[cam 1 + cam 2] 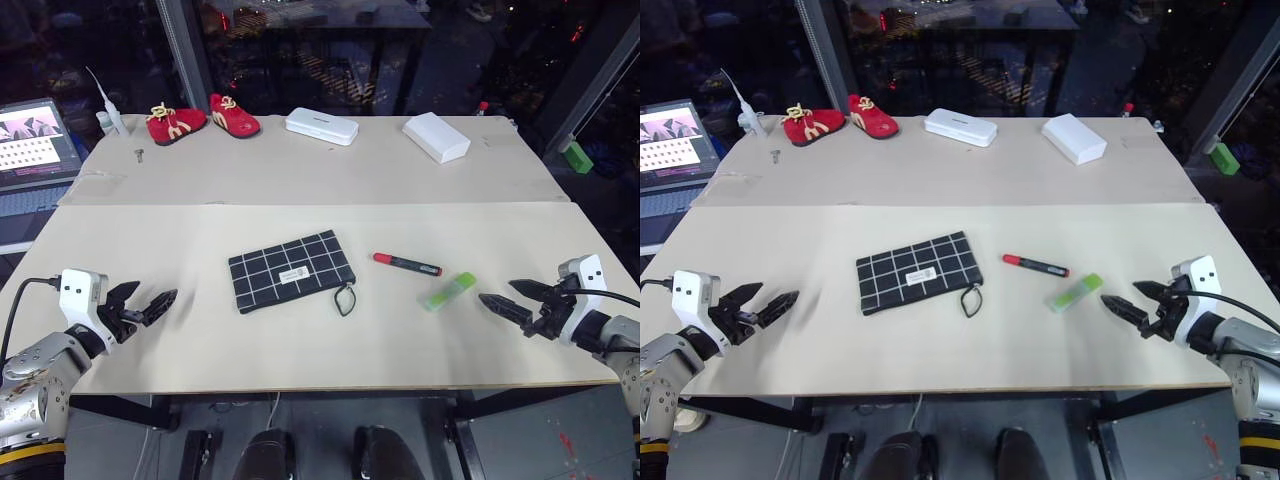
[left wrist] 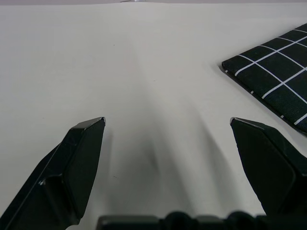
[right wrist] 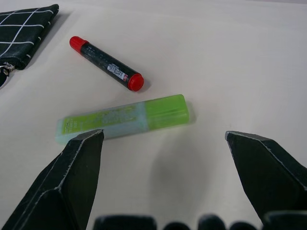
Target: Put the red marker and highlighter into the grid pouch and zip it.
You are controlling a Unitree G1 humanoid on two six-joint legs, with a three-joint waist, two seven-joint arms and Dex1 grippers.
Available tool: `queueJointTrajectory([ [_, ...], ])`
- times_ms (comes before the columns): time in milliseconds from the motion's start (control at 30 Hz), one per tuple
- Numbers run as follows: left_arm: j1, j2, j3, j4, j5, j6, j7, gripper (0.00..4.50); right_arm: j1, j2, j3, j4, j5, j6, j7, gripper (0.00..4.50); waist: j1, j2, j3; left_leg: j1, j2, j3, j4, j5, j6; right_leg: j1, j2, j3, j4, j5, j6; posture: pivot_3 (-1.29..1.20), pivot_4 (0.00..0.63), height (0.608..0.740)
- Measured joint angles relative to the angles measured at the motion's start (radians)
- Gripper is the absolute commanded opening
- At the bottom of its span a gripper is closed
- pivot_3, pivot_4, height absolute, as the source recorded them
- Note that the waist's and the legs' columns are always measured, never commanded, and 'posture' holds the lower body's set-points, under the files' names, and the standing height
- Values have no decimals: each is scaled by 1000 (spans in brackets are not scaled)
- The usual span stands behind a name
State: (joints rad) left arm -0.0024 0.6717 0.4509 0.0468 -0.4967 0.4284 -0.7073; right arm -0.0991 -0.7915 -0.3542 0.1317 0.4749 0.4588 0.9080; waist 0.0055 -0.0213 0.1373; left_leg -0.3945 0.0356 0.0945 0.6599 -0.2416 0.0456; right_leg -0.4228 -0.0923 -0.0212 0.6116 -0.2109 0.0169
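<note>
Bare table (image 1: 200, 340) lies between the left gripper (image 1: 165, 302) and the grid pouch (image 1: 291, 270). The right gripper (image 1: 500, 301), jaws wide, faces the highlighter (image 1: 447, 291) with nothing between; the red marker (image 1: 407, 264) lies just beyond, apart from both.

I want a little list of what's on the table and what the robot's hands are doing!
grid pouch: flat on the table, mid-front, cord loop toward the marker
red marker: lying right of the pouch, apart from it
highlighter: lying right of the marker, not touching it
left hand: open, holding nothing, left of the pouch
right hand: open, holding nothing, pointing at the highlighter
far end: red shoes, two white cases
</note>
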Motion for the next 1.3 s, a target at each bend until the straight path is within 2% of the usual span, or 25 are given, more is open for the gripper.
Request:
queueJointTrajectory([
  [67, 0, 0, 0, 0, 0, 0, 0, 4500, -1, 0, 0, 1, -1, 0, 0, 4466, 0, 0, 0, 0, 0, 0, 0, 0, 0, 0, 0, 0, 0, 0, 0, 0, 150, 740],
  [133, -8, 0, 0, 7, -23, -20, -68, 4500, -14, 0, 9, 24, -6, 0, 2, 4466, 0, 0, 0, 0, 0, 0, 0, 0, 0, 0, 0, 0, 0, 0, 0, 0, 150, 740],
  [200, -20, 5, -1, 23, -42, -78, -163, 4500, -20, 1, 24, 35, -12, 0, 5, 3954, 0, 0, 0, 0, 0, 0, 0, 0, 0, 0, 0, 0, 0, 0, 0, 0, 150, 740],
  [233, -23, 11, -3, 35, -35, -128, -198, 4500, -25, 3, 27, 40, -13, 0, 6, 3848, 0, 0, 0, 0, 0, 0, 0, 0, 0, 0, 0, 0, 0, 0, 0, 0, 150, 740],
  [433, -14, 47, -94, 121, 129, -450, -312, 4500, -41, 3, 26, 63, -12, 0, 28, 1867, 0, 0, 0, 0, 0, 1, 0, 0, 0, 0, 0, 1, 0, 0, 0, 0, 150, 740],
  [600, -46, 50, -128, 181, 194, -623, -333, 4500, -44, 3, 10, 62, 4, 0, 30, 109, 3, 0, 0, 0, 0, 1, 0, 0, 0, 0, 0, 1, 0, 0, 0, 0, 150, 740],
  [833, -102, 110, -218, 263, 298, -831, -386, 4500, -42, 3, 11, -11, 20, 35, 24, 50, 0, 0, 0, 0, 1, 2, 0, 0, 1, -1, 0, 1, 0, 0, 0, 0, 150, 740],
  [933, -117, 133, -266, 337, 345, -929, -413, 4500, -102, 25, 62, -94, 27, 96, -8, 50, -12, 1, 0, 1, 2, 4, 0, 0, 1, -1, 0, 2, 0, 0, -1, 0, 150, 740],
  [1033, -167, 134, -315, 405, 378, -1012, -423, 4500, -207, 90, 179, -240, 71, 152, -1, 50, -21, 1, 0, 2, 4, 4, 0, 0, 1, -1, 1, 1, 1, 0, -1, 0, 150, 740],
  [1100, -205, 131, -334, 435, 381, -1065, -420, 4500, -289, 137, 290, -289, 46, 153, -9, 50, -18, 1, 0, 1, 4, 4, 0, -1, 0, -1, 1, -1, 1, 1, -1, 0, 150, 740],
  [1300, -239, 105, -390, 472, 396, -1130, -395, 4500, -444, 261, 515, -201, -136, 127, -92, 50, -12, 1, 0, -7, 0, 3, 1, -1, 0, -6, -1, -4, 1, 2, 1, 0, 150, 740],
])
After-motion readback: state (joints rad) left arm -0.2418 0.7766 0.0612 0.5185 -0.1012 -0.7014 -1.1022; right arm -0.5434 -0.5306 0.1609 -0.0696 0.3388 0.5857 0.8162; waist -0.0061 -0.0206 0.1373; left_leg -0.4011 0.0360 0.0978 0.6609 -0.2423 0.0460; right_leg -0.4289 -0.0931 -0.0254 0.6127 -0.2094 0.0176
